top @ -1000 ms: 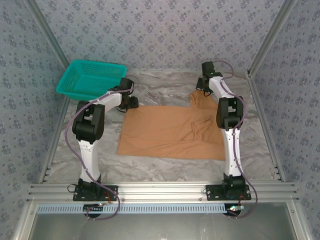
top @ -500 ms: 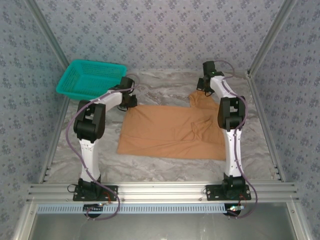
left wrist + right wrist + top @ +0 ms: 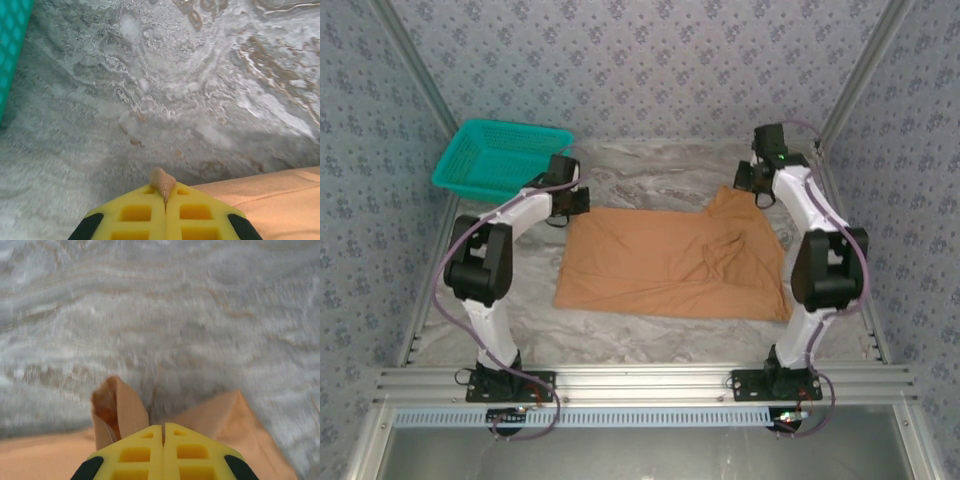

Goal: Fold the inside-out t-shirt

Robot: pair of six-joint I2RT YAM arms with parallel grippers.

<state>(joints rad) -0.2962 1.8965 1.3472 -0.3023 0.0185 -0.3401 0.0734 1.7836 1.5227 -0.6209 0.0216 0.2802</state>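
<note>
The inside-out t-shirt (image 3: 665, 265) is an orange-tan cloth lying mostly flat in the middle of the table, with wrinkles towards its right side. My left gripper (image 3: 572, 203) is at the shirt's far left corner. In the left wrist view its yellow fingers (image 3: 165, 192) are shut, with a small pinch of cloth (image 3: 162, 180) poking out between the tips. My right gripper (image 3: 748, 190) is at the far right corner. There the yellow fingers (image 3: 163, 429) are shut on the shirt, and a raised fold of cloth (image 3: 122, 410) stands beside them.
A teal mesh basket (image 3: 502, 157) stands at the far left, close behind my left gripper, and its edge (image 3: 12, 45) appears in the left wrist view. The marble tabletop (image 3: 660, 170) lies bare behind the shirt. Patterned walls and metal rails close in the sides.
My left gripper has closed on the shirt's far left corner. The right arm has swung out to the right, dragging the far right part of the shirt with it.
</note>
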